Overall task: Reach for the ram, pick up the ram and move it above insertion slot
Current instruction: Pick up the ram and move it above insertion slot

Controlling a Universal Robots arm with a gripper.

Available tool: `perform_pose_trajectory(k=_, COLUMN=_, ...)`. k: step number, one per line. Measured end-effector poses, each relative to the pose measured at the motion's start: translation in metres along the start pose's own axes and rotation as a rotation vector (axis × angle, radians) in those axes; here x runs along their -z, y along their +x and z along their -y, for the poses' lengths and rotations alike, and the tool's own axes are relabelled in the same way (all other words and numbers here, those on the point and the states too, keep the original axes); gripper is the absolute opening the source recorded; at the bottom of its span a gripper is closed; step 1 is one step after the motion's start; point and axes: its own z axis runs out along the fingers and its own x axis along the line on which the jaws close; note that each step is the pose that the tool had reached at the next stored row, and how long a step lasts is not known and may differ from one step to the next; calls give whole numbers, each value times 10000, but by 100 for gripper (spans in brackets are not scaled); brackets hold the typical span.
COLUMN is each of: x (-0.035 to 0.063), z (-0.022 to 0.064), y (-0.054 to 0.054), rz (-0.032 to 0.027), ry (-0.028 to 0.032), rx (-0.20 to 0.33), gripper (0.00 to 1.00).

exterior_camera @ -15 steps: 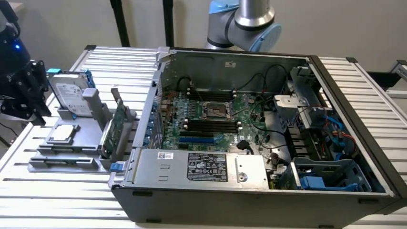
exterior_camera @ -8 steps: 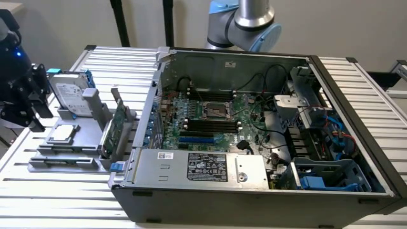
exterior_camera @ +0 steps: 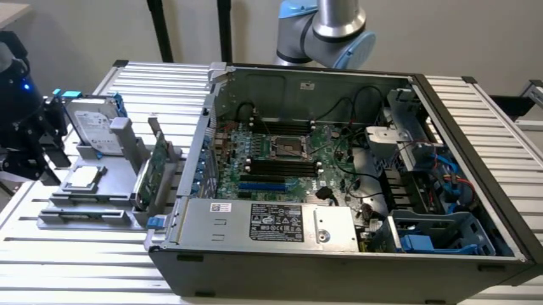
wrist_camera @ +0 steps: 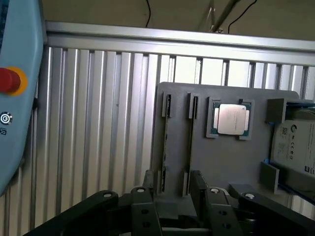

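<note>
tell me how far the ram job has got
Done: nothing that shows yet. In hand: the claw is open and empty, its tips at the two narrow grooves of the grey parts holder. Whether the ram stands in one of them is too hard to tell. Left: the pick-up and the carry to above the black memory slots, which look empty.

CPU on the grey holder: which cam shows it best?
Wrist view: the CPU faces the camera, silver lid and green edge clear, seated in the grey holder. The exterior view shows it small and oblique, lying flat on the holder at that view's left, beside the computer case.
</note>
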Motion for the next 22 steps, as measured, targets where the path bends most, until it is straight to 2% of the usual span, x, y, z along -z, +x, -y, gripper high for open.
perform_pose_trajectory(k=11, x=-201, z=-47, y=20, rz=-1, ry=20, rx=1, gripper=42)
perform_pose_trajectory(k=22, x=-401, z=-43, y=24, rz=-1, ry=42, rx=1, gripper=42)
